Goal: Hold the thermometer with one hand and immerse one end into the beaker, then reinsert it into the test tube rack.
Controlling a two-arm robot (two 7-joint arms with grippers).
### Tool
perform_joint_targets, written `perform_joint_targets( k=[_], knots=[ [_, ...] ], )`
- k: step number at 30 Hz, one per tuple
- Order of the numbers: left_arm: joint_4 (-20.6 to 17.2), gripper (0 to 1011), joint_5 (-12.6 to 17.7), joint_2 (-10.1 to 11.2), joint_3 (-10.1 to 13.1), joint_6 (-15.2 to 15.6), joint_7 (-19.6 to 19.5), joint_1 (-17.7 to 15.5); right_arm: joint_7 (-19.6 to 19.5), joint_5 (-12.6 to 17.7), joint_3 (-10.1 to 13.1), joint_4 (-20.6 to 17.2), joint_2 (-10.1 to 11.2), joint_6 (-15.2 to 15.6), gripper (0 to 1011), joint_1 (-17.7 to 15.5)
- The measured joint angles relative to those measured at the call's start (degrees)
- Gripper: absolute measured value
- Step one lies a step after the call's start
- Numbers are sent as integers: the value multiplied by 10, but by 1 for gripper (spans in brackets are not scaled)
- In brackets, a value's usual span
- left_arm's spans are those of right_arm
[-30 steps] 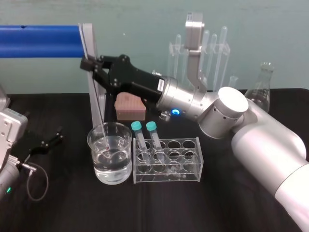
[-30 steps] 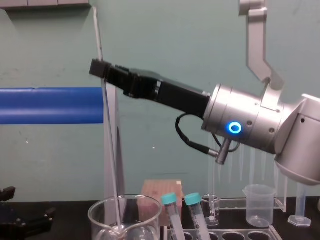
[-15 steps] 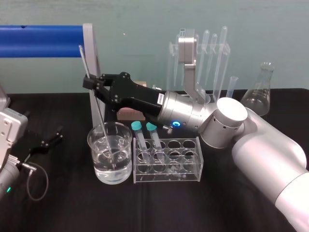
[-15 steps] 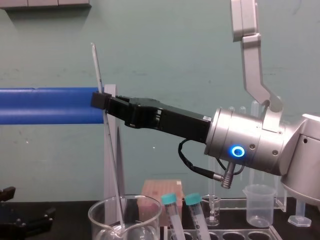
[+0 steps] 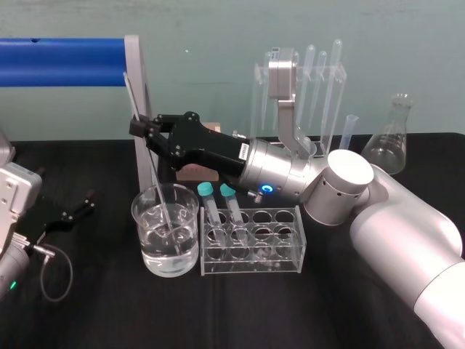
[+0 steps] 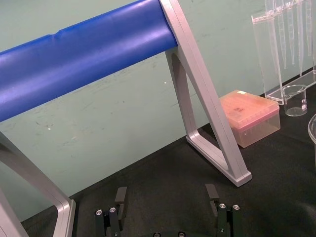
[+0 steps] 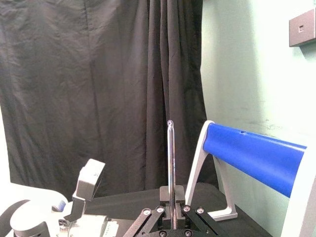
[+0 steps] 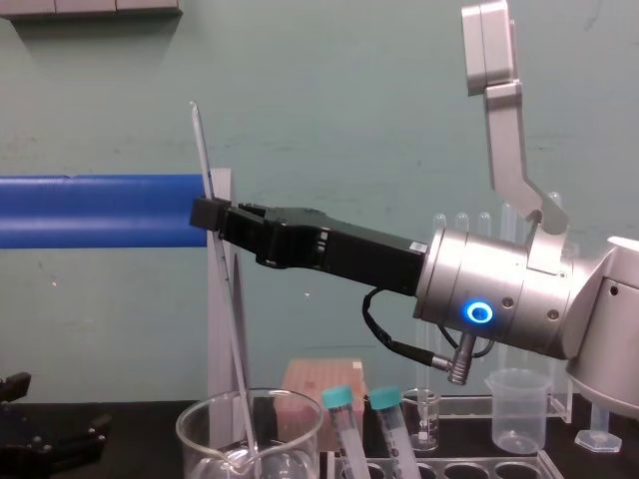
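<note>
The thermometer (image 5: 154, 173) is pinched tight between the closed fingers of the right gripper (image 5: 139, 125). It is gripped on its upper part and held tilted, with its lower end dipped into the water of the beaker (image 5: 138, 214). Just beside the beaker, on its right, the test tube rack (image 5: 290, 254) is seen, with two teal-capped tubes (image 5: 211, 207) in it. The left gripper (image 5: 71, 212) is parked low at the left of the table (image 5: 109, 313), fingers spread wide, nothing held.

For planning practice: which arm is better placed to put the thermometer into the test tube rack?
Right: the right claw grips the thermometer, dipped in the beaker beside the test tube rack; left claw sits open, aside.
</note>
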Motion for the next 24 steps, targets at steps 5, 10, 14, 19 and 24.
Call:
perform_joint_targets(
  k=[5,10,14,19,24],
  knots=[
    [0,1008,0,0,0,0,0,0,0,-2,1,-2,0,3,55,-2],
    [0,1008,0,0,0,0,0,0,-3,-5,2,-7,2,6,56,-5],
    [0,1008,0,0,0,0,0,0,-6,-7,2,-12,3,7,56,-6],
    [0,1008,0,0,0,0,0,0,-9,-10,3,-16,5,9,56,-7],
    [0,1008,0,0,0,0,0,0,-12,-11,3,-19,7,10,55,-9]
  ],
)
